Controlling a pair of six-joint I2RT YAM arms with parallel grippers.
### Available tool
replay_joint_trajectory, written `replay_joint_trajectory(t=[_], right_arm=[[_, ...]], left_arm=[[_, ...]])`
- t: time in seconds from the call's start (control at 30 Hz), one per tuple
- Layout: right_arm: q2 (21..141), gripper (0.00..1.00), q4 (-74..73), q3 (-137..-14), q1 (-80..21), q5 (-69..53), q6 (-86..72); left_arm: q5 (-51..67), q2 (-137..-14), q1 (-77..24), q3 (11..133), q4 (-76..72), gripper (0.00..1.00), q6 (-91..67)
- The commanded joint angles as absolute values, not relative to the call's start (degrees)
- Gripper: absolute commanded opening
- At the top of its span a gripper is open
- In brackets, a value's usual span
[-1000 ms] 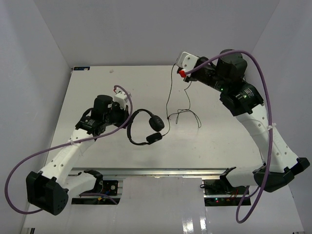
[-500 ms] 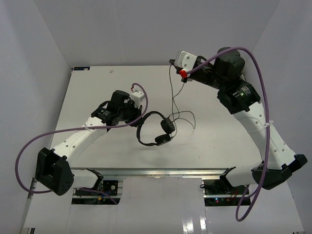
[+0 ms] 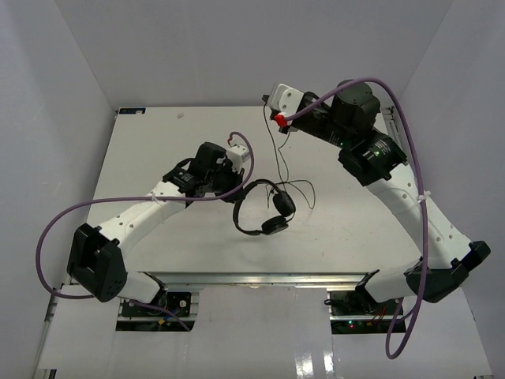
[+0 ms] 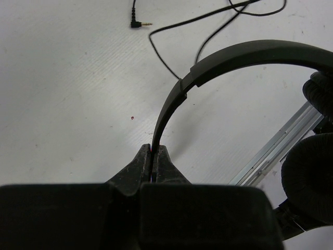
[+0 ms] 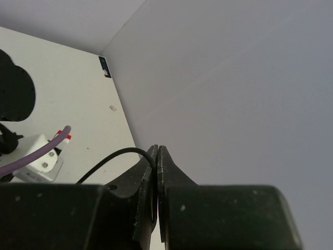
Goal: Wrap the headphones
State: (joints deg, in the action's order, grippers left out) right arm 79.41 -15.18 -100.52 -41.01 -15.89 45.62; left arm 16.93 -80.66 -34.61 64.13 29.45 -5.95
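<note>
Over mid-table, left gripper (image 4: 154,151) clamped on headphones (image 3: 284,204) headband (image 4: 250,52), right gripper (image 5: 157,151) pinched on cord (image 5: 125,150)

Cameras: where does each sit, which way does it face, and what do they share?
Top external: above and behind the bases, looking down on the table; left arm and right arm show.
Left wrist: on the left arm, looking along the left tool, shut on the headphones.
Right wrist: on the right arm, facing the back wall past the right tool, shut on the cord.
Shared: the cord, in all three.
</note>
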Motion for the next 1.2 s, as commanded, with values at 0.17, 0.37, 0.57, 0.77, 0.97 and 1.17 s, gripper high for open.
replay_joint_trajectory(t=[0.17,0.37,0.57,0.77,0.97,1.17], right_arm=[[81.5,0.08,-8.4,-98.9,-41.0,-8.6,43.0],[81.1,0.08,-8.3,-93.1,-39.8,-5.9,40.5],[80.2,0.08,-9.8,-86.4,-37.9,-9.1,37.7],[80.5,0.08,-10.3,-80.0,-30.9,-10.8,34.3],[79.7,0.08,-10.0,-70.4,-19.3,-18.6,24.4],[74.5,0.08,-9.2,-56.6,-17.8,-21.6,27.9]], left_arm=[[14.8,-78.7,-38.8,63.5,25.2,0.0,-9.5],[16.9,-72.5,-38.8,58.1,19.6,0.0,-12.7],[17.1,-67.1,-38.9,53.4,20.0,0.0,-14.5],[5.0,-59.0,-38.9,49.1,28.2,0.0,-18.4],[-5.5,-53.4,-38.8,49.1,36.8,0.0,-25.7],[-8.4,-50.5,-38.7,52.5,40.5,0.0,-27.2]])
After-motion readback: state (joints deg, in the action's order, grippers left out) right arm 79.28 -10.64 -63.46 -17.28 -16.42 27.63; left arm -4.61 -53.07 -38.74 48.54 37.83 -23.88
